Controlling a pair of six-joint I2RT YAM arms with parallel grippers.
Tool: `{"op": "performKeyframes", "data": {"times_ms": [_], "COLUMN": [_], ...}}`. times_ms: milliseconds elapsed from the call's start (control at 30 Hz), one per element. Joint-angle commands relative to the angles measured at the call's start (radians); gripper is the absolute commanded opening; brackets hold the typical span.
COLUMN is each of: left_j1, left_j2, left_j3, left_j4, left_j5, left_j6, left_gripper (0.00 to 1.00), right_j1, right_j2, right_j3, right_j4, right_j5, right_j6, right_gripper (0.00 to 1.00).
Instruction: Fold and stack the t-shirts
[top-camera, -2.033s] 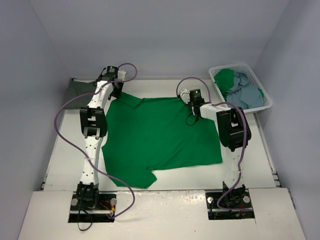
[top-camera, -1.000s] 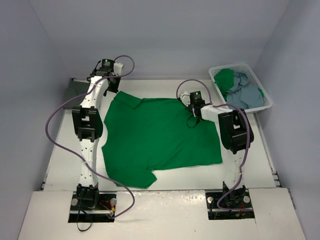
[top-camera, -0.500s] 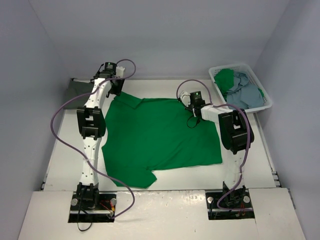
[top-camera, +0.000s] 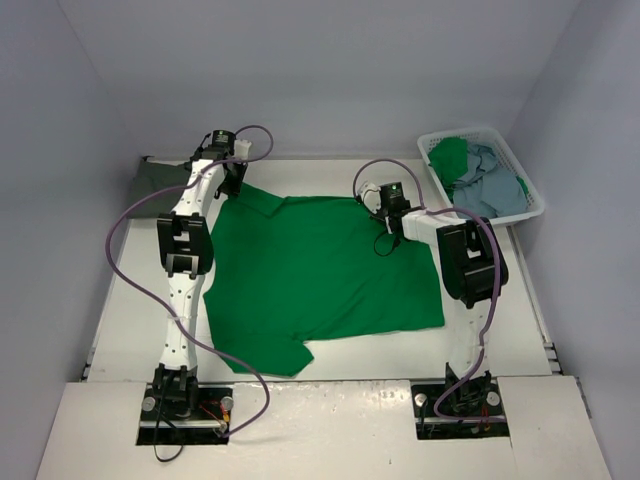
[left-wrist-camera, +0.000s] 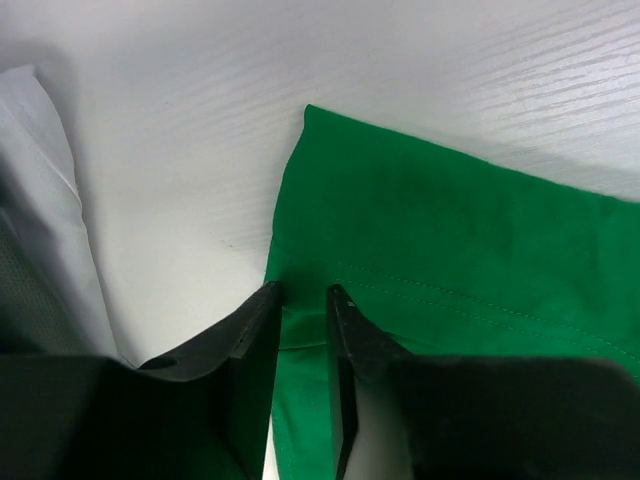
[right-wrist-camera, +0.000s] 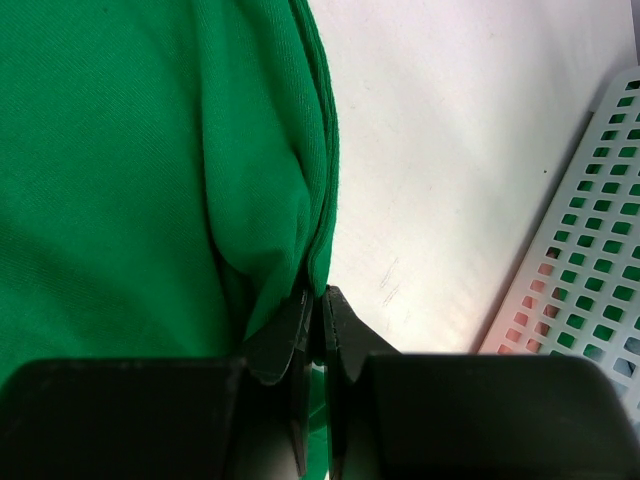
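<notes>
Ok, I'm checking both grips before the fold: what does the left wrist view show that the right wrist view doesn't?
Left wrist only: a stitched hem corner of the green shirt, a pale cloth at the left edge, and the left jaws slightly apart astride that hem. Right wrist only: the white basket wall, and the right jaws shut on a bunched fold of the shirt. Both: green shirt lying on the white table.

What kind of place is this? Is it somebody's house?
Probably a robot test booth, not a home: plain grey walls box in a white table, a left arm and right arm are bolted at its near edge, and a green t-shirt lies spread out near a basket of clothes.
</notes>
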Motion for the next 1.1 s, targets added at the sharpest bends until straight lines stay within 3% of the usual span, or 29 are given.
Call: {"op": "performKeyframes", "data": {"times_ms": [0, 333, 567, 833, 1067], "left_j1": [-0.008, -0.008, -0.008, -0.008, -0.008], "left_j2": [-0.045, -0.025, -0.011, -0.026, -0.138], "left_j3": [0.054, 0.063, 0.072, 0.077, 0.028], "left_j4": [0.022, 0.021, 0.022, 0.021, 0.047], "left_j5": [-0.01, -0.014, -0.022, -0.02, -0.008], "left_j6": [0.002, 0.008, 0.006, -0.001, -0.014], "left_gripper": [0.19, 0.18, 0.0, 0.0, 0.0], "right_j1": [-0.004, -0.004, -0.006, -0.004, -0.007], "right_j2": [-0.018, -0.026, -0.024, -0.021, -0.039], "right_j3": [-0.008, -0.019, -0.025, -0.031, -0.02], "right_j4": [-0.008, -0.008, 0.0, 0.003, 0.004], "right_j5": [-0.016, -0.02, -0.025, -0.022, -0.014], "right_j6": [0.018, 0.014, 0.015, 0.015, 0.029], "right_gripper": [0.0, 0.0, 0.0, 0.0, 0.0]}}
